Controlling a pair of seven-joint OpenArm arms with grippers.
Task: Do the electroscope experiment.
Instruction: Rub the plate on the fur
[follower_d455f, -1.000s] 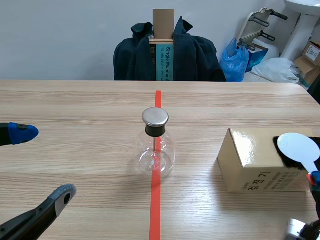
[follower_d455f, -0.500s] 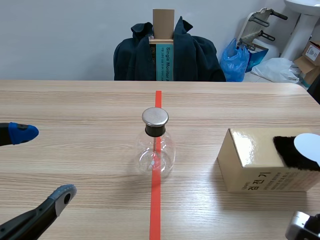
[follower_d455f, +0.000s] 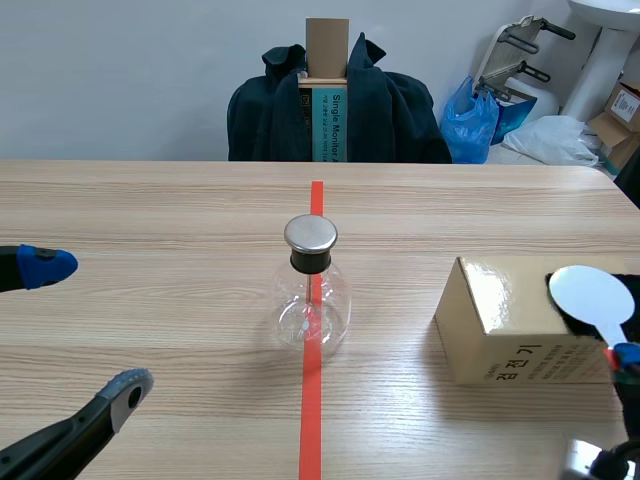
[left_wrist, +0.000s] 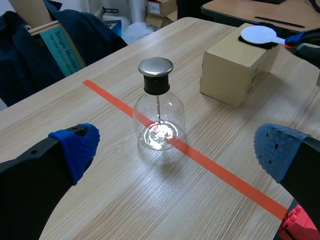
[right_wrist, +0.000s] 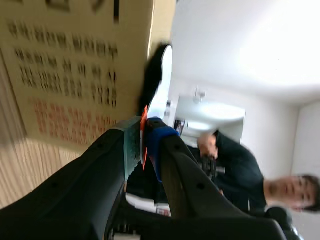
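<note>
the flask (follower_d455f: 311, 300) is clear, round-bellied glass with a black stopper, a flat metal cap (follower_d455f: 310, 233) and a thin rod hanging inside. it stands upright on the red tape line (follower_d455f: 311, 420) at the middle of the table (follower_d455f: 150, 210). one flask, one paddle, one box, one patch of fur. the right gripper (right_wrist: 143, 137) pinches the handle of the white round paddle (follower_d455f: 590, 293), whose disc sits over the black fur (follower_d455f: 572, 325) on the tan box (follower_d455f: 500, 330). the left gripper (left_wrist: 177, 150) is spread wide, the flask ahead of it.
</note>
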